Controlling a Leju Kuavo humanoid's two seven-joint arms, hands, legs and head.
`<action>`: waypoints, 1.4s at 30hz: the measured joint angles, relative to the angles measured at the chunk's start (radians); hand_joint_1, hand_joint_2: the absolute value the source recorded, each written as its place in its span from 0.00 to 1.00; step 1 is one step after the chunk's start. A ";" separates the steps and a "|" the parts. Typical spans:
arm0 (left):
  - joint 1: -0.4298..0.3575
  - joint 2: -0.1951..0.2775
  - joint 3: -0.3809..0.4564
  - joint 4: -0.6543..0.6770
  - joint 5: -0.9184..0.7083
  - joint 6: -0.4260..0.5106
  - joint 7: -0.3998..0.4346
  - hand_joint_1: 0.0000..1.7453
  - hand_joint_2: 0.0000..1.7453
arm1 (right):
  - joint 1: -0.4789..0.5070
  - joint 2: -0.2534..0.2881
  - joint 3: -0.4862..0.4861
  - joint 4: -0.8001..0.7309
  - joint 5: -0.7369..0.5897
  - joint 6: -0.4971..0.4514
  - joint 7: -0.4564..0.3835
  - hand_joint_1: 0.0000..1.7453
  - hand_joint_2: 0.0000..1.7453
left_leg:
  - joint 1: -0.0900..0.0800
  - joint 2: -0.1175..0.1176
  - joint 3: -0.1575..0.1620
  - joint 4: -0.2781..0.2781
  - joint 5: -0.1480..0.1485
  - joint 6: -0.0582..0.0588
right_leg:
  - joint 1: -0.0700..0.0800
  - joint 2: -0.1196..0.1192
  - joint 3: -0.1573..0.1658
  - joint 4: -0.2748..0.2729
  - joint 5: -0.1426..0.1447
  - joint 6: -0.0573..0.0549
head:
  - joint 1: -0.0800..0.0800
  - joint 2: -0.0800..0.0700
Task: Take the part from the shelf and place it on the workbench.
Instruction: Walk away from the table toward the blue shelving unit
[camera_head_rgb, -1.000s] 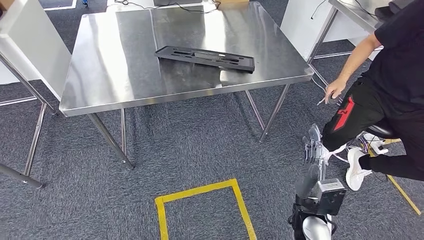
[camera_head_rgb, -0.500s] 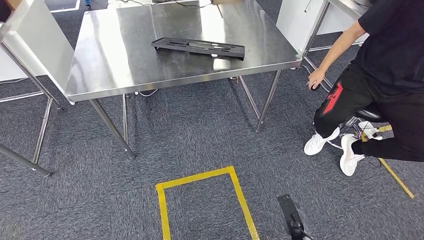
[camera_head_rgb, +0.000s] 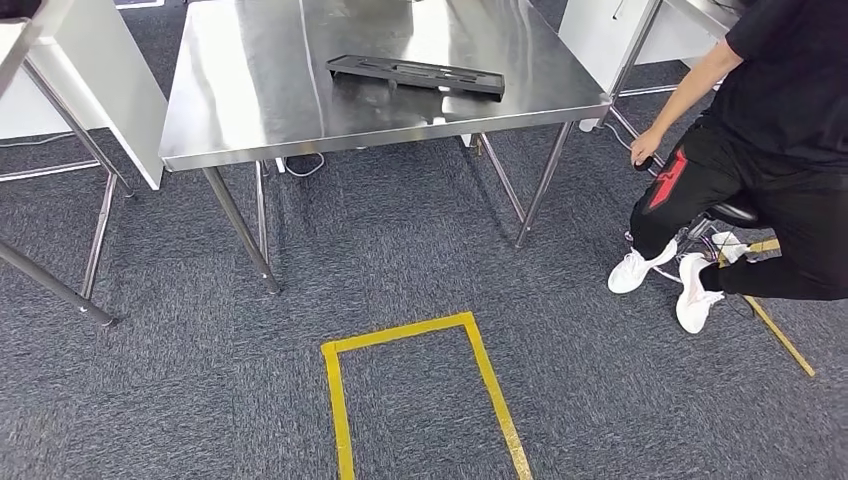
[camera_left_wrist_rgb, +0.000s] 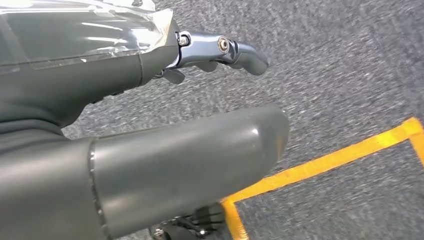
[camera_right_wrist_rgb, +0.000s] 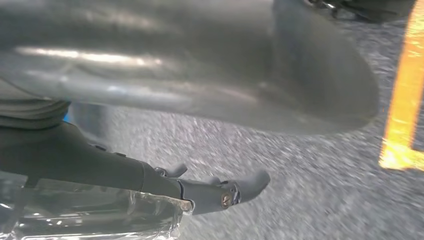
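The left hand (camera_left_wrist_rgb: 150, 145) hangs over the carpet with its thick grey thumb and a dark, metal-jointed finger (camera_left_wrist_rgb: 235, 50) stretched apart, nothing between them. The right hand (camera_right_wrist_rgb: 200, 100) hangs the same way over the floor: a smooth grey thumb and a slim dark finger (camera_right_wrist_rgb: 235, 190) spread wide, holding nothing; that view is blurred. Both hands wear a clear plastic wrap over the back.

The floor is a speckled blue-grey carpet (camera_head_rgb: 400, 270) marked with a yellow tape rectangle (camera_head_rgb: 420, 330), its near side out of view.

The part (camera_head_rgb: 417, 74) is a long, flat, black plastic panel with slotted cut-outs and a raised rim. It lies on the workbench (camera_head_rgb: 250, 110), near its middle, its length running left to right, and the polished top mirrors it. The workbench is a square stainless-steel table on thin slanted steel legs.

At the far left stands a white panel on a steel frame (camera_head_rgb: 90, 70). At the right a person (camera_head_rgb: 770, 150) in black clothes with a red stripe and white shoes sits on a stool, one hand lowered beside the workbench's right legs.
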 joint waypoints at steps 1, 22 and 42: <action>0.000 0.000 -0.001 0.000 0.000 0.000 0.003 0.00 0.00 | 0.001 0.002 -0.005 0.004 -0.006 0.003 0.003 0.00 0.00 | -0.002 0.002 -0.010 0.000 0.009 -0.001 | 0.000 0.001 0.004 0.025 -0.015 0.003 | 0.000 0.000; 0.043 -0.001 -0.008 0.000 0.032 -0.003 -0.001 0.00 0.00 | 0.004 0.046 -0.027 0.033 0.016 0.004 0.046 0.00 0.00 | 0.008 -0.080 0.033 0.017 -0.022 -0.045 | 0.017 0.083 0.178 -0.267 0.091 -0.042 | -0.003 0.000; 0.069 -0.006 0.005 0.000 0.078 0.023 0.004 0.00 0.00 | 0.001 0.047 0.015 0.036 0.118 0.008 0.088 0.00 0.00 | 0.008 0.081 0.026 0.008 -0.023 -0.058 | 0.000 -0.019 0.193 -0.283 0.083 -0.027 | 0.003 0.000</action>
